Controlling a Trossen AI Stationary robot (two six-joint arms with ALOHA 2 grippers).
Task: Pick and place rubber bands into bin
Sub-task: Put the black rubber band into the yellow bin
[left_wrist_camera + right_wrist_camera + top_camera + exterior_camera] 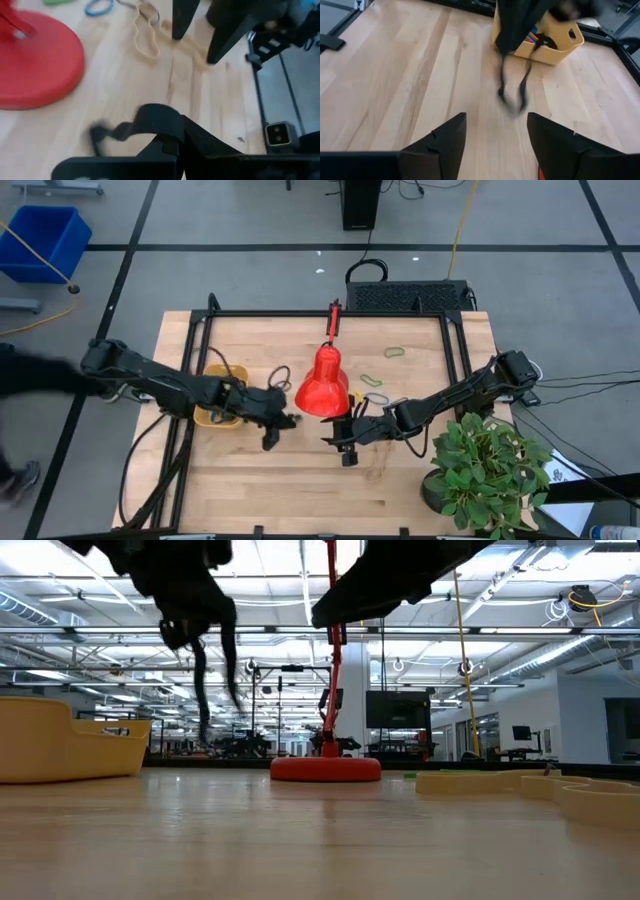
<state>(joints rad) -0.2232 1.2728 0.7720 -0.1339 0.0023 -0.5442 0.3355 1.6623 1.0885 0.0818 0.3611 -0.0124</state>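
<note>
My left gripper (278, 420) is shut on a black rubber band (215, 680), between the yellow-orange bin (218, 408) and the red lamp (322, 385). The band also shows in the right wrist view (512, 90), in front of the bin (555, 42). My right gripper (344, 442) is open and empty, on the near side of the lamp's base. Loose bands lie flat on the table right of the lamp: a green one (397, 352), others (374, 398), and tan ones (145, 35). My left gripper holds the black rubber band by its upper end (203, 638), coming at it from above. The loop hangs slack below the fingers in two strands. Its lower end (206, 735) looks clear of the table. The fingers themselves hide the exact place of contact.
The lamp's red base (325, 768) stands between the two grippers. A potted plant (485, 470) stands at the table's near right corner. A blue crate (45, 240) sits on the floor beyond the table's far left. Bare wood lies along the near edge.
</note>
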